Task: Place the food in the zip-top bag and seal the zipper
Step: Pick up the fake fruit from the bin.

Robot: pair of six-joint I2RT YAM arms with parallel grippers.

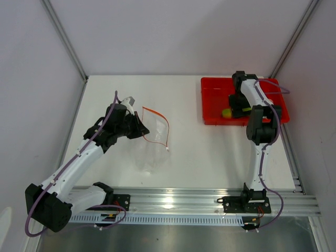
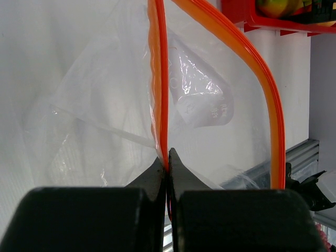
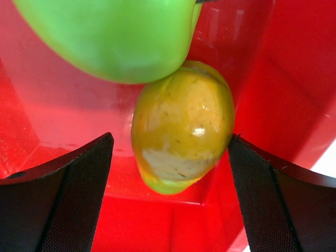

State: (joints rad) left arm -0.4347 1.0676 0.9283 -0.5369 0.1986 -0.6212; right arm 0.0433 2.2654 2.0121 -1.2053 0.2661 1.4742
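Note:
The clear zip-top bag [image 1: 152, 149] lies left of the table's centre, its mouth held up and open. Its orange-red zipper [image 1: 167, 126] forms a loop. My left gripper [image 1: 137, 126] is shut on one side of the zipper strip [image 2: 160, 105]; the other side [image 2: 265, 100] arcs away to the right. My right gripper [image 1: 239, 107] is down in the red tray [image 1: 212, 100], open, with the yellow-green mango [image 3: 181, 126] between its fingers [image 3: 68, 194]. The green apple [image 3: 115, 37] touches the mango's far side. The two orange-yellow fruits are hidden.
The red tray stands at the back right and also shows in the left wrist view [image 2: 236, 10]. An aluminium rail [image 1: 173, 202] runs along the near edge. White walls close in the table's back and sides.

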